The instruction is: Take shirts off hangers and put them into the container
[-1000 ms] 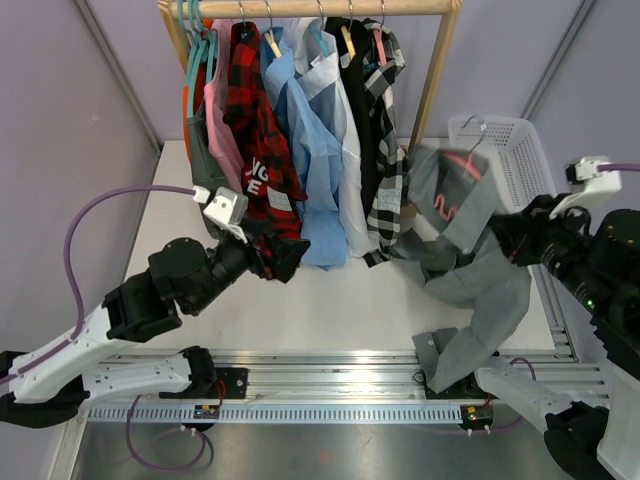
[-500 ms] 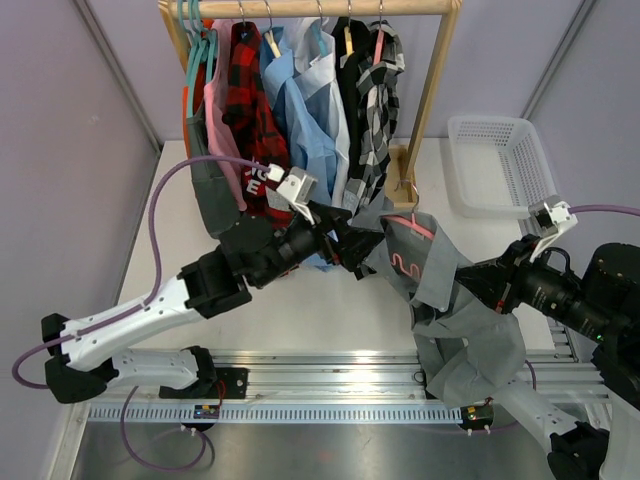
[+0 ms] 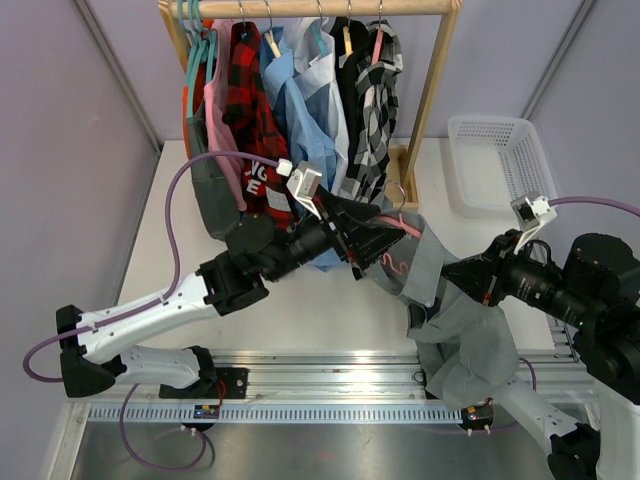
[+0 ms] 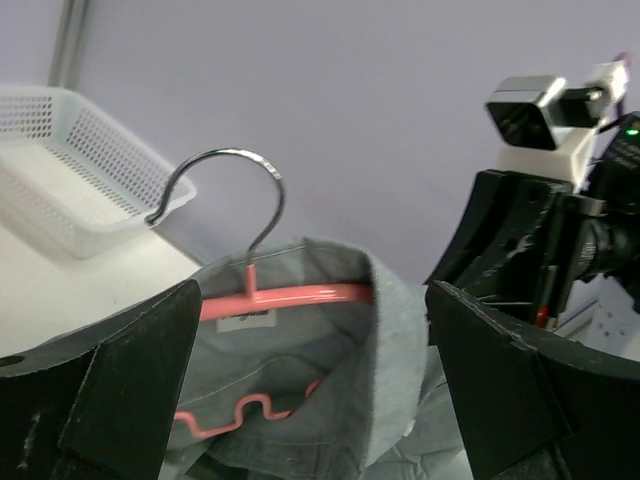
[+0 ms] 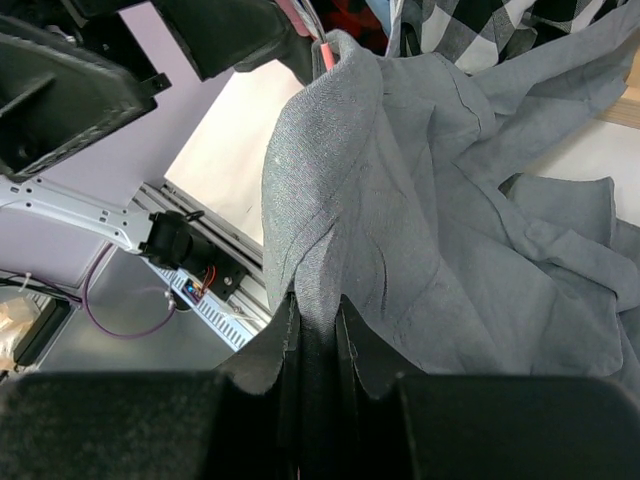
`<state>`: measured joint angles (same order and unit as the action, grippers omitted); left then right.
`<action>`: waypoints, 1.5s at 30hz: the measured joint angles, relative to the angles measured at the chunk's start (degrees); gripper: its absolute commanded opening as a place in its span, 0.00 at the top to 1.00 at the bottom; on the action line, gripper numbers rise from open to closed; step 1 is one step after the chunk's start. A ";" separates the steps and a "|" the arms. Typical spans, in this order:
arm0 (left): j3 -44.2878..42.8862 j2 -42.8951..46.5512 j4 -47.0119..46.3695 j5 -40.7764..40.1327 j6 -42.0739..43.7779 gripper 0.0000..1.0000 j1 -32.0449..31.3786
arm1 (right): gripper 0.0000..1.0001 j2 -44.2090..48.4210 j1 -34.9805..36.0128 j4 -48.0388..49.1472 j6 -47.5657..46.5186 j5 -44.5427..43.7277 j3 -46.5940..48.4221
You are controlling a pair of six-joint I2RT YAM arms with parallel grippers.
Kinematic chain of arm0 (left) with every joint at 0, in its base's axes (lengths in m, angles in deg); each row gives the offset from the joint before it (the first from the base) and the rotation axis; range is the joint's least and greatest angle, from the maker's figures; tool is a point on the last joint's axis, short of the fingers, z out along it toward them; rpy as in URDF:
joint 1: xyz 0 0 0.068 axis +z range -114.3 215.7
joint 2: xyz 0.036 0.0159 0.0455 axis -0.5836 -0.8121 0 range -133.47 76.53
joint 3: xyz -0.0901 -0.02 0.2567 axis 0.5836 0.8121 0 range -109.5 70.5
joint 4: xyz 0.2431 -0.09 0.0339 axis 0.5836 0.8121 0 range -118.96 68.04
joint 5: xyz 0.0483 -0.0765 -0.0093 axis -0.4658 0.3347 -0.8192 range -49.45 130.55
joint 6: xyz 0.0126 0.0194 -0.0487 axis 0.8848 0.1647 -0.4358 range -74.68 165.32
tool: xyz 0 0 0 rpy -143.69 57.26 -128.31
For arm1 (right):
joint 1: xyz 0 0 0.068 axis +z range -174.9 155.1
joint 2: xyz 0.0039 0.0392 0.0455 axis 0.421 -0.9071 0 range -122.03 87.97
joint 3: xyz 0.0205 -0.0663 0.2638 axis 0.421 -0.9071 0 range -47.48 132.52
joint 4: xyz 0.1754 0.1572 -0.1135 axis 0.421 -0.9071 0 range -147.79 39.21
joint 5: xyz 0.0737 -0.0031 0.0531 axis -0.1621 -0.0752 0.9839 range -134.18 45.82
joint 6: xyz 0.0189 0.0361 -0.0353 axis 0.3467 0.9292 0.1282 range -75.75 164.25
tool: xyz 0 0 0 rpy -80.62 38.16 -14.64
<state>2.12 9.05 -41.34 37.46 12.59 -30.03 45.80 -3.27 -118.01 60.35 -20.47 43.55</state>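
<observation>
1. The container (image 3: 497, 165) is a white basket with lattice walls. It stands on the far right part of the tabletop (image 3: 300, 300), and inside it only its own white floor shows.
2. The grey shirt (image 3: 455, 310) is outside the basket and near it. It hangs between the two arms over the front of the tabletop, and its lower part drops past the front edge.
3. A pink hanger (image 4: 300, 294) sits inside the collar of this shirt, with its metal hook (image 4: 225, 170) pointing up and free of any rail.
4. The right gripper (image 5: 315, 325) has its jaws narrow, and they pinch a fold of the grey cloth between them.
5. The left gripper (image 4: 310, 340) has its jaws wide apart, one on each side of the collar and the hanger. They hold nothing; I cannot tell if a jaw touches the cloth.
6. Behind, the other shirts (image 3: 300, 110) hang close together on their hangers on the wooden rail (image 3: 310, 8).
</observation>
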 measured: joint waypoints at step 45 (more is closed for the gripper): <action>-26.58 -13.90 27.56 -23.19 22.03 1.00 2.10 | 0.00 2.51 -0.26 1.36 -1.84 0.79 -0.15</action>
<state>-24.46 -4.85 -13.78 14.27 34.62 -27.94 48.31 -3.53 -116.65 58.52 -19.68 43.40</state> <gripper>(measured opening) 0.026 0.993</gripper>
